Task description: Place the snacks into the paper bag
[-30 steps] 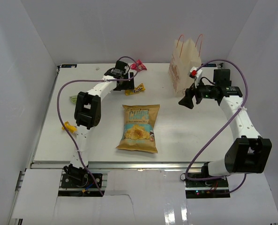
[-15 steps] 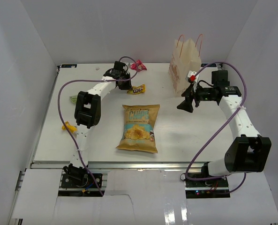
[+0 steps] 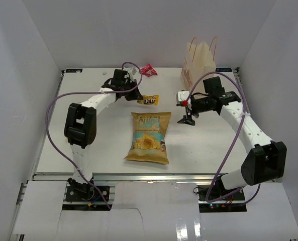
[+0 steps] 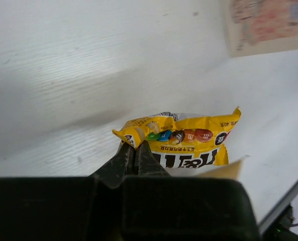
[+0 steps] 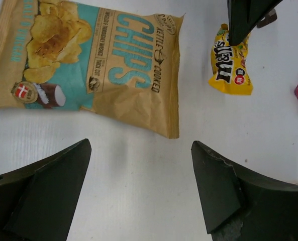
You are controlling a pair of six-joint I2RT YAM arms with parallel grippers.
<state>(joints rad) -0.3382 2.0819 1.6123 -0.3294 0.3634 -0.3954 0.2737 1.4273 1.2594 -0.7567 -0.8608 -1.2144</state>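
One corner of yellow packet (image 4: 189,143) is pinched by left end effector (image 4: 136,149); slip-out is risked in transit; right end effector (image 5: 138,146) is held spread.

Lab cell, white enclosure walls (image 3: 138,30)

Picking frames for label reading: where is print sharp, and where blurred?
Right wrist view: lettering on the large yellow-and-blue chips bag is crisp, the open right claw dark and soft. Left wrist view: the small yellow candy packet looks sharp; the reddish print on the cream paper bag is blurred.
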